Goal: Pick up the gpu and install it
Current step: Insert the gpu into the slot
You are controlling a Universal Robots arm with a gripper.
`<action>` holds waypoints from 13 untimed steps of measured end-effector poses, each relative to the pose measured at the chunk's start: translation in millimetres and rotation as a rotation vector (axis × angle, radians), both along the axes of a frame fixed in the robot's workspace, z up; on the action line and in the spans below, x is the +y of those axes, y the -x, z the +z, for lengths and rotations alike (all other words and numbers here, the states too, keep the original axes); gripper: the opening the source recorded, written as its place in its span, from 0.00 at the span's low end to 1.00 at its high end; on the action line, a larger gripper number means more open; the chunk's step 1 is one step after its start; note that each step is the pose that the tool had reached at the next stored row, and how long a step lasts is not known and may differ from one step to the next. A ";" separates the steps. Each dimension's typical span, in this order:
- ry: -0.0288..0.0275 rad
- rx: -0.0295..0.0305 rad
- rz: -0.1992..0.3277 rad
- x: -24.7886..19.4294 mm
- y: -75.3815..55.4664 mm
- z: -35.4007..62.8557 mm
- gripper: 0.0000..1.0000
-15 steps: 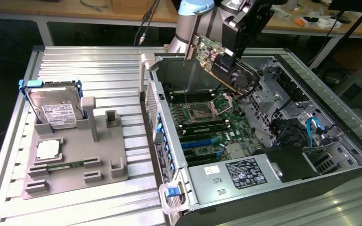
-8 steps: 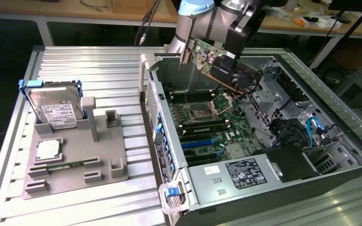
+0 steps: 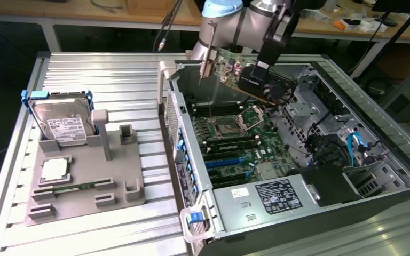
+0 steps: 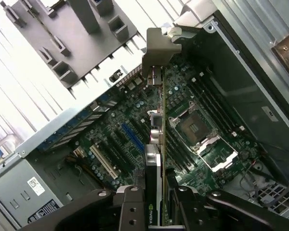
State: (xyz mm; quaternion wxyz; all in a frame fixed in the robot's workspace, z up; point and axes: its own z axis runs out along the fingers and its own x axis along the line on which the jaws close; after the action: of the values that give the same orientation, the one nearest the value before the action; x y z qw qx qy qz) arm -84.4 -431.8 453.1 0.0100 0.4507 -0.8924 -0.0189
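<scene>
**GPU held in gripper over the open case**

Exterior view, upper centre of frame: the arm comes down from the top edge. The gripper has its fingers drawn narrow onto the gpu, pinching the card by its upper edge. The card is off the table and hangs over the far end of the open computer case.

The card is tilted. Its silvery end bracket points toward the exterior view's left. The black cooler with its fan sits lower, toward the exterior view's right, and green board shows between the two.

Below the card, centre of frame: motherboard with CPU socket. The card is not seated in a slot. I cannot tell whether its lower edge touches anything inside the case.

Lower centre: power supply with a labelled top. Right of centre: blue cables.

The exterior view's left: grey fixture on the slatted aluminium table.
- Hard drive in a blue frame stands upright at the fixture's far end.
- A square processor lies nearer.
- A memory stick stands on its long edge just beside the processor.

Wrist view: the gpu is seen edge-on, clamped between the two fingers of the gripper. Its end bracket is at the far end, near the case rim. The motherboard lies behind the card. A blue slot runs just to one side of the card's line, and the CPU socket is on the other side.
</scene>
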 end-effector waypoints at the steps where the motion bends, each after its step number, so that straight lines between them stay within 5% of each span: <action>1: 0.0000 0.0000 0.019 0.0 0.0 -0.2 0.27; 13: 0.0001 0.0000 0.239 0.0 0.0 -3.4 0.27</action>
State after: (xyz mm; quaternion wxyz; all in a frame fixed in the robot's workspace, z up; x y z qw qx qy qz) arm -84.4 -431.8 449.7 0.0122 0.5538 -0.8323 -0.0175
